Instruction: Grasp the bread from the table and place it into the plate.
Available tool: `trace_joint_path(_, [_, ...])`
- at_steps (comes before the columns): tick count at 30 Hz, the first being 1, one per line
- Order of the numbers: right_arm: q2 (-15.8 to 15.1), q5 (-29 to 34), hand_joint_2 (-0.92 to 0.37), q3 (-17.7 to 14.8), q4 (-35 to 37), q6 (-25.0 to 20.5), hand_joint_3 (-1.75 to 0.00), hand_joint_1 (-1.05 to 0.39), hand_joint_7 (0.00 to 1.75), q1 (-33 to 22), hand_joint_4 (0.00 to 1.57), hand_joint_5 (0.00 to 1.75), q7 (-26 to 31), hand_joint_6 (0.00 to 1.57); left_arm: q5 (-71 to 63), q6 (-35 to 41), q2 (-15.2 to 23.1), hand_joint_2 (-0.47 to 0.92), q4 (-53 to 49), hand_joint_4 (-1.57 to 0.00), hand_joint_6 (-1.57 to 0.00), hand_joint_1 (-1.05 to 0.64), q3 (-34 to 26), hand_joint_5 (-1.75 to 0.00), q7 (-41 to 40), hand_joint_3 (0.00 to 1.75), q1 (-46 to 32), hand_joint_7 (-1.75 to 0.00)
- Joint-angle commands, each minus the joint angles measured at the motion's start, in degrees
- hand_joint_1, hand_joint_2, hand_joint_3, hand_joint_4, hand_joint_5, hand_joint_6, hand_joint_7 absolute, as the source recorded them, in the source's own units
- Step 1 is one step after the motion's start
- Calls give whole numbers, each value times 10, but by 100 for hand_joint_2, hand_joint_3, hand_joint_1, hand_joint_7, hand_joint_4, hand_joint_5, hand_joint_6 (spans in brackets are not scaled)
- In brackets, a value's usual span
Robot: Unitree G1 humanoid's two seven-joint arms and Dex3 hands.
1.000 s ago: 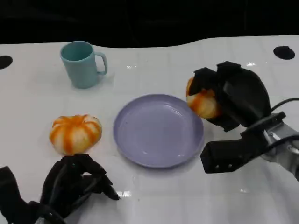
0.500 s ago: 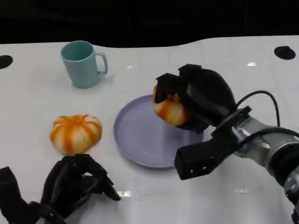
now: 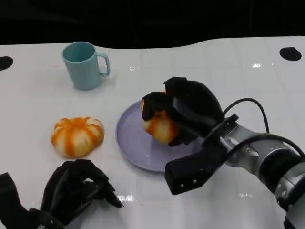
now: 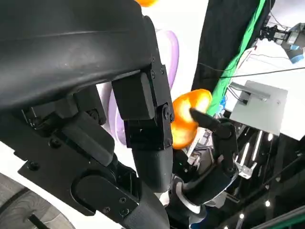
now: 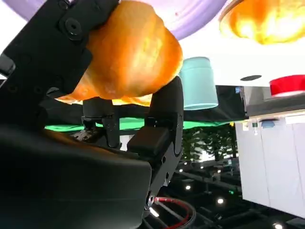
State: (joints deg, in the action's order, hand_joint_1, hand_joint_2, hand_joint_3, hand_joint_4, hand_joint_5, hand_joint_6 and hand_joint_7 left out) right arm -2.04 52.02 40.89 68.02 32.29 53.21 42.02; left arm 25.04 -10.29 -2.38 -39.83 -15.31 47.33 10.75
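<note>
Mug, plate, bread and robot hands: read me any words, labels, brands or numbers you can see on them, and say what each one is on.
None can be read.
Teal mug: plain, no print showing.
Purple plate: plain.
Bread in the right robot hand: no label; same for the bread on the table.
Left robot hand: black, no markings legible.
Background panels in the wrist views: too blurred to tell.

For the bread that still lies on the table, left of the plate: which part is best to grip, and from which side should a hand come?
Probably from above, fingers around its round sides. The bread on the table is a low ribbed dome, free all around, and the left hand lies just in front of it.
</note>
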Motion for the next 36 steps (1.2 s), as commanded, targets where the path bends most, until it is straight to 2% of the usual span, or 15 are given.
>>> trace_joint_path(1, [-5, -6, -68, 2, 10, 4, -33, -20, 76, 8, 95, 155, -33, 107, 0, 1, 5, 61, 8, -157, -157, -105, 1, -60, -16, 0, -5, -37])
trace_joint_path(2, [-6, -10, -71, 0, 11, 6, -27, -22, 58, 7, 97, 138, -44, 112, 0, 1, 6, 61, 8, -157, -157, -105, 1, -60, -17, 0, -5, -37])
trace_joint_path(4, [-7, -16, -76, -4, 13, 5, -23, -25, 43, 5, 94, 117, -68, 109, 3, 3, 7, 61, 9, -157, -157, -105, 2, -60, -15, 0, -5, -37])
trace_joint_path(6, [-7, -20, -80, -7, 14, -6, -22, -31, 28, 6, 82, 108, -100, 96, 3, 3, 7, 60, 9, -157, -157, -105, 2, -59, -14, 0, -6, -36])
trace_joint_path(7, [-8, -22, -83, -8, 15, -11, -20, -35, 20, 6, 71, 96, -115, 86, 2, 2, 8, 60, 8, -157, -157, -105, 2, -59, -14, 0, -6, -36])
trace_joint_path(8, [-9, -21, -88, -6, 14, -19, -16, -43, 10, 7, 59, 72, -127, 75, 3, 2, 8, 61, 8, -157, -157, -105, 2, -59, -14, 0, -6, -36])
trace_joint_path(9, [-11, -21, -90, -5, 13, -24, -16, -49, 5, 8, 54, 57, -138, 67, 3, 1, 8, 61, 7, -157, -157, -105, 2, -59, -14, 0, -5, -36])
trace_joint_path(11, [-12, -26, -92, -9, 9, -36, -18, -60, 1, 9, 41, 37, -165, 53, 3, 1, 8, 61, 7, -157, -157, -105, 2, -59, -14, 0, -6, -36])
trace_joint_path(14, [-16, -31, -92, -10, -3, -54, -23, -73, 0, 10, 24, 23, -202, 35, 4, 3, 8, 60, 8, -157, -157, -105, 2, -59, -14, 0, -5, -36])
trace_joint_path(18, [-18, -33, -92, -11, -17, -78, -32, -85, 0, 11, 10, 16, -240, 24, 6, 5, 8, 60, 6, -157, -157, -105, 1, -59, -12, 0, -4, -36])
trace_joint_path(23, [-20, -36, -92, -14, -31, -93, -39, -94, 0, 8, 3, 13, -269, 16, 3, 1, 8, 61, 8, -157, -157, -105, 2, -59, -15, 0, -5, -36])
trace_joint_path(29, [-23, -39, -92, -21, -44, -91, -42, -98, 0, 2, 3, 14, -277, 14, 4, 3, 8, 61, 10, -157, -157, -105, 2, -60, -14, 0, -6, -36])
trace_joint_path(36, [-44, -48, -92, -27, -79, -73, -41, -96, 2, -11, 7, 18, -278, 18, 4, 4, 8, 60, 10, -157, -157, -105, 2, -60, -16, 0, -6, -36])
